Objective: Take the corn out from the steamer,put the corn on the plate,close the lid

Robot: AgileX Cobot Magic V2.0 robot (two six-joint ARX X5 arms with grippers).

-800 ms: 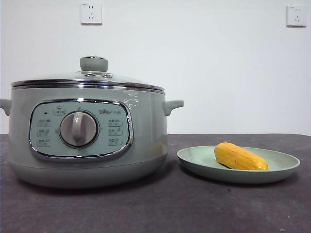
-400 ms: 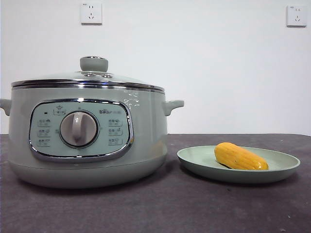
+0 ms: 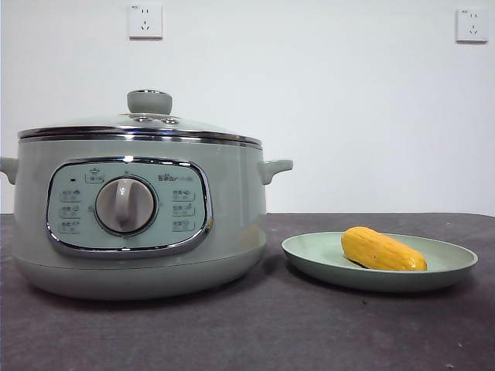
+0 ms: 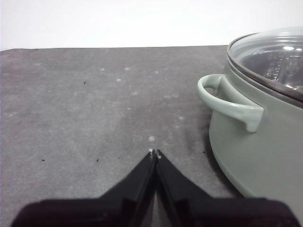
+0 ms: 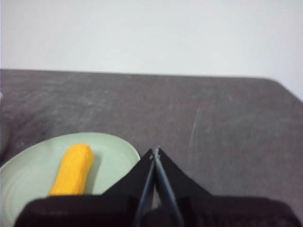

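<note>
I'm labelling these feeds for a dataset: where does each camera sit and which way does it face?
Front view: low, at table height, looking level at the steamer, lid and plate; no arm shows.
Left wrist view: on the left arm, above its shut left end effector, facing the steamer's handle.
Right wrist view: on the right arm, above its shut right end effector, beside the plate.
Front and right wrist views share the corn.

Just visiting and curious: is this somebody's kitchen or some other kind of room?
Probably a test bench, not a kitchen: a steamer and a plate with corn stand on a dark mat-covered table before a bare white wall with sockets.
</note>
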